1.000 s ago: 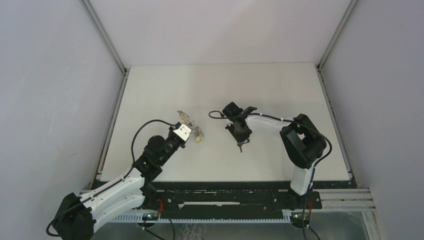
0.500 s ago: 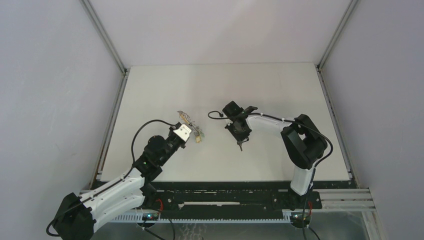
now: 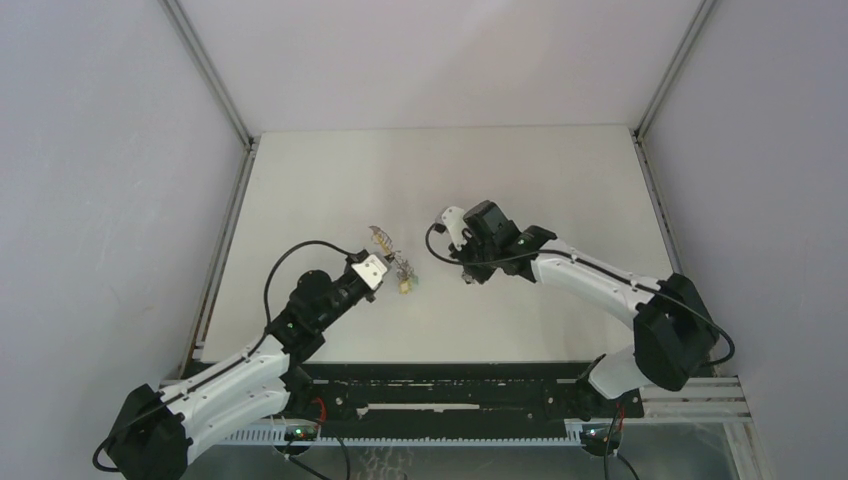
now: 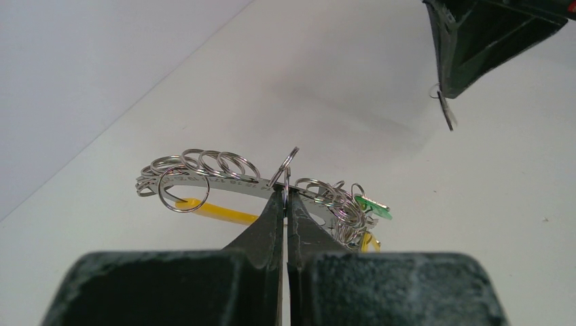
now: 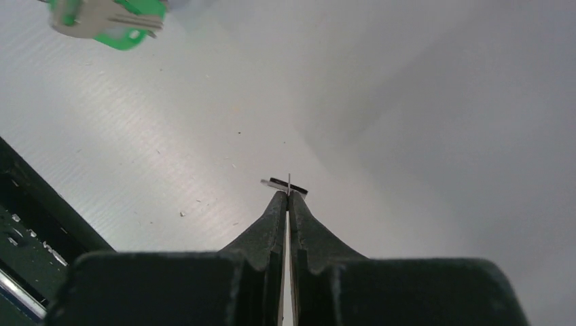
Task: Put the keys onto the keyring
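Pinching with the left tool (image 4: pixel 285 198), pressed tight on a small upright wire loop (image 4: pixel 285 166) of the keyring (image 4: pixel 204 182). Apparently lifted off the counter (image 3: pixel 500 170), at the lower centre of the left wrist view. Just past the tips: a silvery curved bar strung with small split rings (image 4: pixel 204 163), over a yellow band (image 4: pixel 217 210), with a green tag (image 4: pixel 372 206) at the right end. In the top view, found left of centre, just beyond the left tool.

Pinching likewise with the right tool (image 5: pixel 288 198), closed on the key (image 5: pixel 285 183), seen edge-on as a thin sliver with a dark bar at the very tips. From the left wrist view, spotted hanging below the right tool in the upper right corner, well apart from the keyring and higher in the frame.

Judged as the bringing-together step: both pieces in grip, nothing threaded yet. Next move likely calls for closing the gap toward the upright loop, turning the key so its hole meets the wire end, then working it in slowly. Little margin with so small a key and so thin a wire. Cannot tell where the loop's split lies.

Counted: two tools, one loose key, one keyring, one yellow band, one green tag, no blue piece made out. Split rings: about five plain at the left end, more tangled on the right, too bunched to number.
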Tool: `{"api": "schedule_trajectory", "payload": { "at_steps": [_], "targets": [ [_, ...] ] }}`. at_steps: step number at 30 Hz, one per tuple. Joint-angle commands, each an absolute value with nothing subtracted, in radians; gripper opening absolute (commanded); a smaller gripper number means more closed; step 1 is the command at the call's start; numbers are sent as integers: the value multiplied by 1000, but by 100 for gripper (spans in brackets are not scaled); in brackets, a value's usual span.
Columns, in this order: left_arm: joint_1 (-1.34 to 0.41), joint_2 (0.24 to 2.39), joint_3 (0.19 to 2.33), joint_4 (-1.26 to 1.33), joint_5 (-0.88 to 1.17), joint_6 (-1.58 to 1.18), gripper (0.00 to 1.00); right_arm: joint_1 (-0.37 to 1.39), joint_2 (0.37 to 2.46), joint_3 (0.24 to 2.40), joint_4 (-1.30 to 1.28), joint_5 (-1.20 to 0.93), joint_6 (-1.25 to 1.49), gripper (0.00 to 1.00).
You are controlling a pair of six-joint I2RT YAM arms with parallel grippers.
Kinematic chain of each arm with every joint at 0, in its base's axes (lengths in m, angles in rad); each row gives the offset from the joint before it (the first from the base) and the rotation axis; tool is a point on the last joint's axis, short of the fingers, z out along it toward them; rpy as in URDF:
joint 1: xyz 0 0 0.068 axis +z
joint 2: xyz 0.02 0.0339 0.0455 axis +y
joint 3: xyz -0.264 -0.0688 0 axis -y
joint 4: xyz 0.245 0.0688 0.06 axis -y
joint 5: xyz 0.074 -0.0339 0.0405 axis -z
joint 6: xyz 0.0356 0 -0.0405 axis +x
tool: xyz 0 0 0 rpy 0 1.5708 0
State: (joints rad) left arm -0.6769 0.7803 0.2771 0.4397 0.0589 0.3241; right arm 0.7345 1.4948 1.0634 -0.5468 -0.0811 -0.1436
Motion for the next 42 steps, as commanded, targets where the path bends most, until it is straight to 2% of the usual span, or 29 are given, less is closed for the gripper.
{"api": "schedule_trajectory", "payload": {
  "at_steps": [1,8,15,30,42],
  "targets": [
    [-691,793,347,452,167,342,0,750,1381,1012,-402,-125,-248,0],
    [-728,794,379,385,285,401,0,730,1213,866,-196,-312,-326,0],
    [-748,821,401,338,423,444,0,741,1141,825,-166,-411,-425,0],
    [-753,863,407,349,497,463,0,862,1141,809,-175,-374,-600,0],
    [-753,892,404,374,483,459,0,915,1195,888,-307,-388,-650,0]
  ]
}}
